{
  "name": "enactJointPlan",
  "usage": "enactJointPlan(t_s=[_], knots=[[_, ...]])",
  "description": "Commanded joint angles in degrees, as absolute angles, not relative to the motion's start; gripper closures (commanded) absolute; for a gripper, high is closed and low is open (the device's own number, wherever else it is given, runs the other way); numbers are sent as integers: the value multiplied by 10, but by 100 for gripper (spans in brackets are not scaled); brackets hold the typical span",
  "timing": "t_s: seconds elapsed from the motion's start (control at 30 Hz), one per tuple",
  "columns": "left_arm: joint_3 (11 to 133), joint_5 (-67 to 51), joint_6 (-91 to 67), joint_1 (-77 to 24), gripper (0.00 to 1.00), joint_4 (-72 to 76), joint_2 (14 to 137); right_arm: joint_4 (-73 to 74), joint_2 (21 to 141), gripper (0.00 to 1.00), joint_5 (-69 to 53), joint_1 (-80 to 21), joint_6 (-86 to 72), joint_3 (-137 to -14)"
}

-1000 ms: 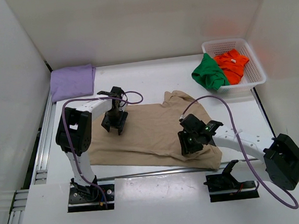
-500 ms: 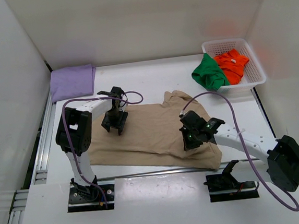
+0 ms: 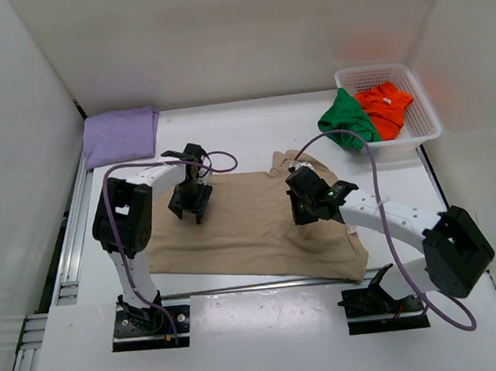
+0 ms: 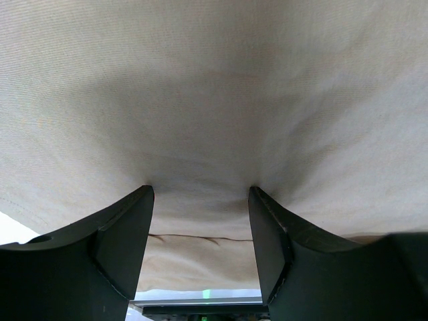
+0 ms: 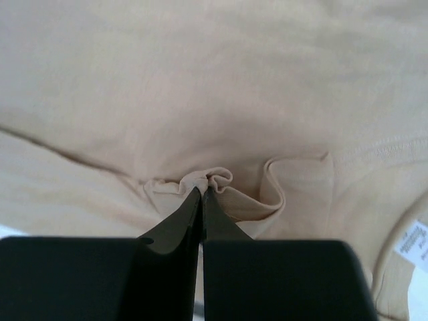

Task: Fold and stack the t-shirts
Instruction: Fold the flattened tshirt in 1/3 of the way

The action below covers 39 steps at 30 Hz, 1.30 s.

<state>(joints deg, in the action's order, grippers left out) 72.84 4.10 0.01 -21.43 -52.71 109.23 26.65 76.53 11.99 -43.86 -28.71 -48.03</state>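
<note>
1. The tan beige cloth t-shirt (image 3: 251, 224) lies spread across the middle of the desk (image 3: 243, 134), not yet folded.
2. The right fingers (image 5: 180, 224) are clamped together on a small pinch of its fabric; the left fingers (image 4: 120, 231) stand apart, tips pressing the cloth.
3. The lavender purple cloth t-shirt (image 3: 120, 136) sits folded at the far left corner, seemingly done.
4. The green cloth t-shirt (image 3: 345, 121) and bright orange-red cloth t-shirt (image 3: 385, 108) wait crumpled in the white plastic lattice basket (image 3: 373, 70), far right corner.

Overhead and close wrist views apparently share tan t-shirt (image 3: 252, 228).
</note>
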Motion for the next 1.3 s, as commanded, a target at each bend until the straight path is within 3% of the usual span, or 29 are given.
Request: enactJointPlan(t_s=[0.0,0.13,0.27,0.33,0.47,0.6,0.7,0.9,1.27], knots=[[730,27,0,-212,30,-527,1075,210,808,100,140,-437,-272,-515],[736,22,0,-212,30,-533,1075,210,859,89,83,-437,-260,-557],[757,4,0,-212,30,-533,1057,210,847,49,31,-437,-255,-577],[771,-11,0,-217,30,-540,1057,215,828,45,31,-437,-255,-577],[818,-25,0,-251,29,-556,1063,272,765,45,83,-383,-302,-569],[877,-49,0,-322,29,-567,1075,355,757,63,108,-317,-339,-547],[924,-115,0,-365,28,-567,1095,369,763,70,108,-284,-339,-527],[992,-198,0,-426,24,-556,1172,343,763,68,87,-224,-340,-504],[1096,-280,0,-443,23,-520,1288,281,815,66,41,-219,-313,-444]])
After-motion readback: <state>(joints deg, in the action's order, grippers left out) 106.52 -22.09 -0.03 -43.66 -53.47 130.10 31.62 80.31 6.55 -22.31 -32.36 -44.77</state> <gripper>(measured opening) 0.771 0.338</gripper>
